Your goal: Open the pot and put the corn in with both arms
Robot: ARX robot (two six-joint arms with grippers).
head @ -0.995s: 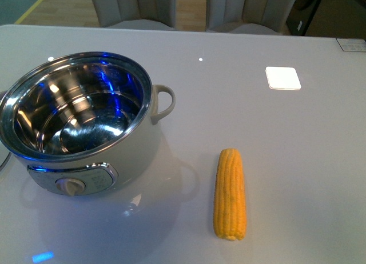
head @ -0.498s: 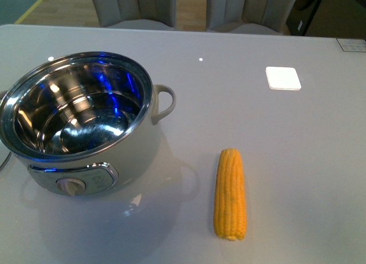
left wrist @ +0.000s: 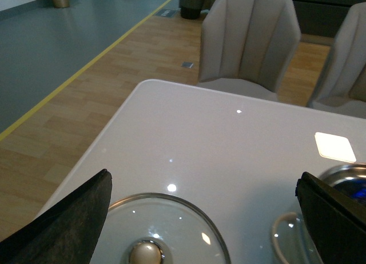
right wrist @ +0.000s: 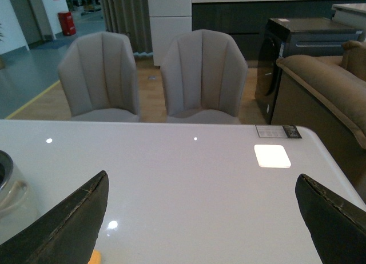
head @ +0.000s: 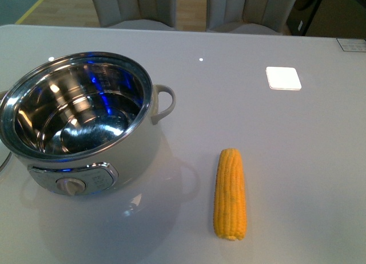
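The white pot (head: 140, 152) stands at the table's left with no lid on it, its shiny steel bowl empty. To its right the yellow corn (head: 230, 194) lies flat, pointing away from me. Neither arm shows in the front view. My left gripper (left wrist: 203, 178) is open above a glass lid (left wrist: 171, 218) with a pale knob (left wrist: 146, 254), which rests on the table beside the pot's rim (left wrist: 343, 172). My right gripper (right wrist: 202, 176) is open over bare table; a sliver of the corn (right wrist: 93, 257) and the pot's side (right wrist: 8, 190) show at the frame's edge.
A white square patch (head: 283, 78) lies on the table at the back right. Two grey chairs (head: 134, 7) stand behind the far edge. A brown sofa (right wrist: 326, 92) and a dark cabinet are beyond the table's right corner.
Only the blue reflections in the pot's bowl and on the table have shifted. Pot and corn lie where they were.
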